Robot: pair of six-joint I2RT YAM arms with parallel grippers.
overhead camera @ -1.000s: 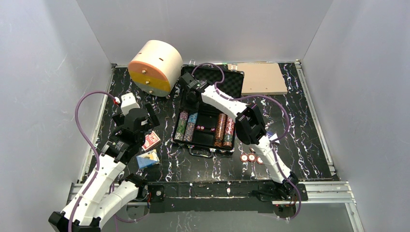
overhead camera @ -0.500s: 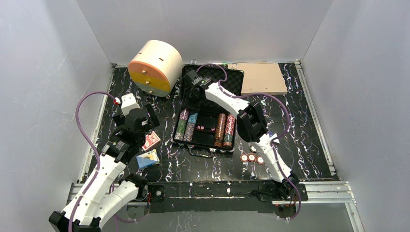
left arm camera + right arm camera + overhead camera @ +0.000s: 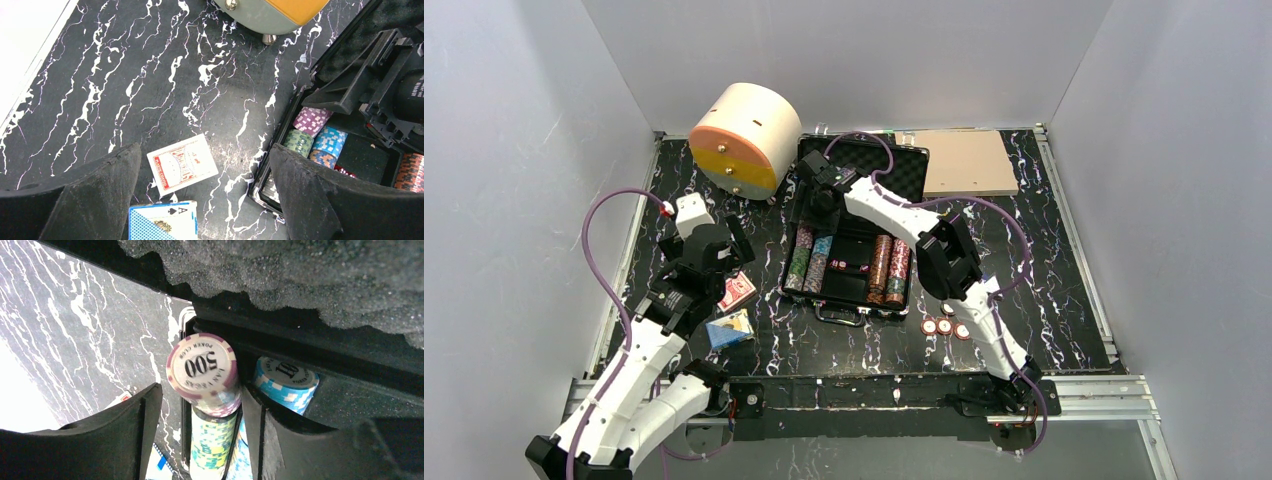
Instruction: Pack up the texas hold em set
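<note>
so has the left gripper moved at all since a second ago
No. The left gripper hangs open above the red deck as before, same gap to the briefcase.

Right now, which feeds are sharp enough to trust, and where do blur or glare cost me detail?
Top external: even light, no glare, but the loose chips are too small to read. Left wrist: red deck crisp; upper-left corner washed out white. Right wrist: the 500 chip is legible, the foam lining is soft, lower-left overexposed.
</note>
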